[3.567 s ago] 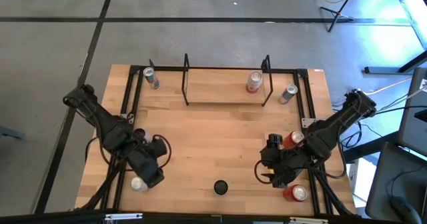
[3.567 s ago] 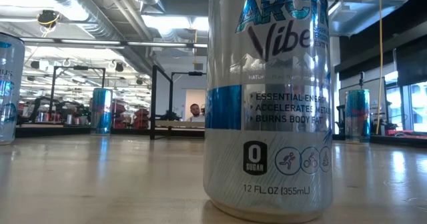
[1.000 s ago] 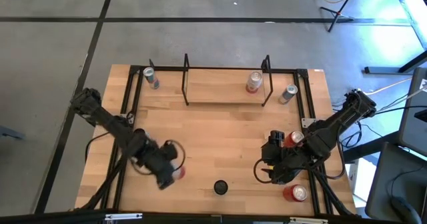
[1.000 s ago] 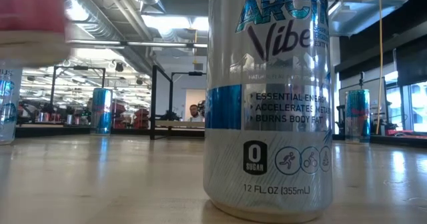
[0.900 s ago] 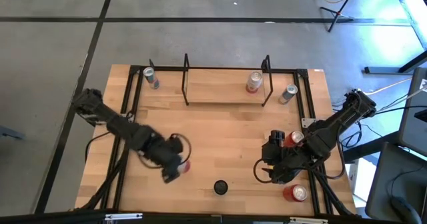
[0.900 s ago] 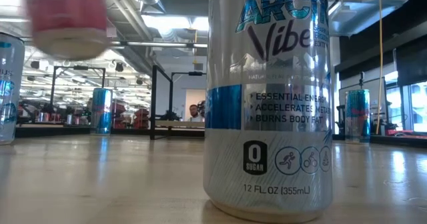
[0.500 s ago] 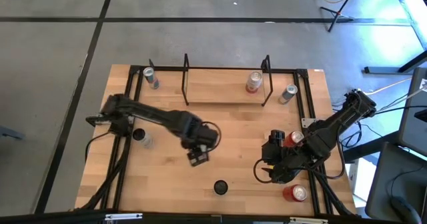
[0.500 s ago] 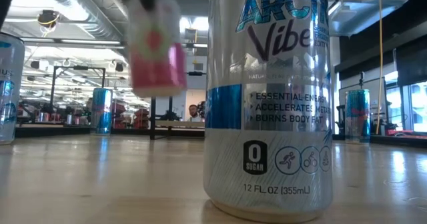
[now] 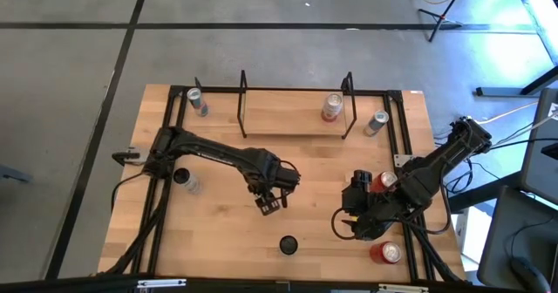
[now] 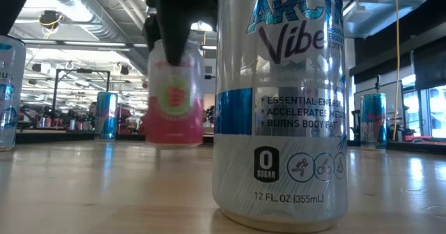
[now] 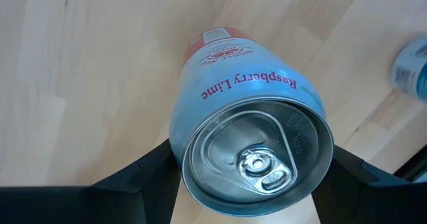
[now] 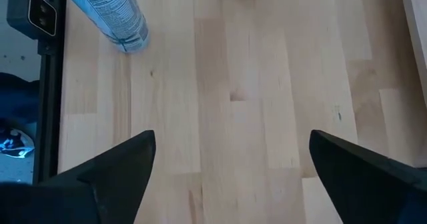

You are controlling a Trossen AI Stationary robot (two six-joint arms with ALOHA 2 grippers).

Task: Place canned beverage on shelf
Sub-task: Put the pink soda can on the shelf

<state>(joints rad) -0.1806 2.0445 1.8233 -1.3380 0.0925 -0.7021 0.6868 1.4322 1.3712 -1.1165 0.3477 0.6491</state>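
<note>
1. The pale butcher-block wooden surface [image 9: 305, 166] with black rails fills the overhead view; we carry our cargo above its middle, short of the goal at the far edge.
2. The low, narrow light-wood plank shelf with upright black wire end frames [image 9: 288, 126] stands at the far side, with one red-and-silver can [image 9: 331, 107] standing on it near its right frame.
3. Our left gripper [image 9: 272, 197] hangs over the centre of the surface, its two dark fingers closed against opposite sides of the pink-and-white Raspberry Lime aluminium drink can [image 11: 250, 134], taken just below the top rim.
4. The right gripper [image 12: 230, 174] hovers near the right edge of the surface, fingers spread wide and holding nothing.
5. In the table-level view the can [image 10: 174, 95] hangs upright, apparently just off the wood, to the left of a large silver-and-blue can standing close to the lens [image 10: 282, 102].
6. We judge the can stiff if sealed and full, moderately weighty, with thin walls that dent under a hard squeeze.
7. Its printed skin looks smooth and likely slippery, so a firm hold across the upper body, axis kept vertical, should suit the set-down.
</note>
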